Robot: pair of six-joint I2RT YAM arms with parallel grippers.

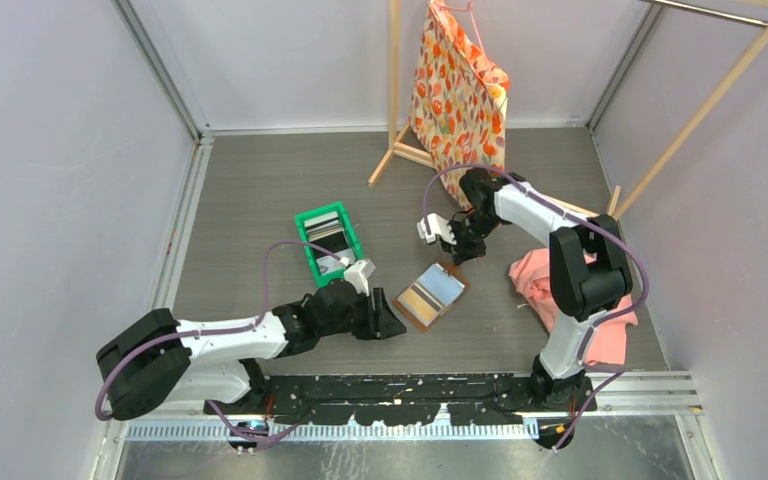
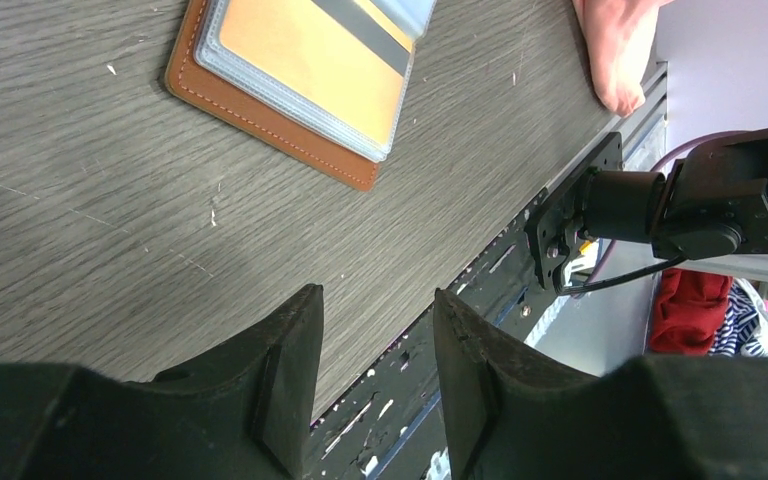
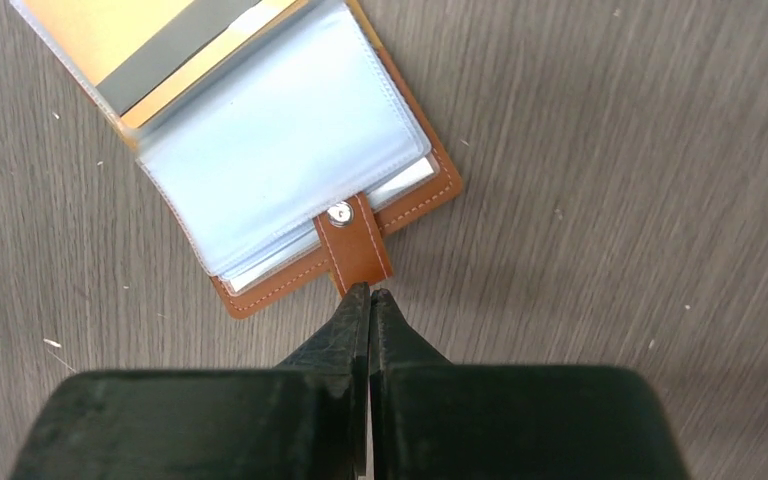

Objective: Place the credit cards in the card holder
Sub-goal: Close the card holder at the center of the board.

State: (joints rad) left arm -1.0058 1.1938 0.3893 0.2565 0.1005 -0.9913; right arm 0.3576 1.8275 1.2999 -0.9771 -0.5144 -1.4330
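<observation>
The card holder lies open on the table, about midway across and closer to the near edge than the far one. The right wrist view shows what the top view hides. The right gripper has its jaws pressed together, tips at the end of the snap tab. They may nip its edge, but I cannot tell. A tan card with a grey stripe sits in the holder, cut off by the frame. The left gripper hovers beside the holder, jaws partly apart and empty. More credit cards stand in the green bin, too small to count.
</observation>
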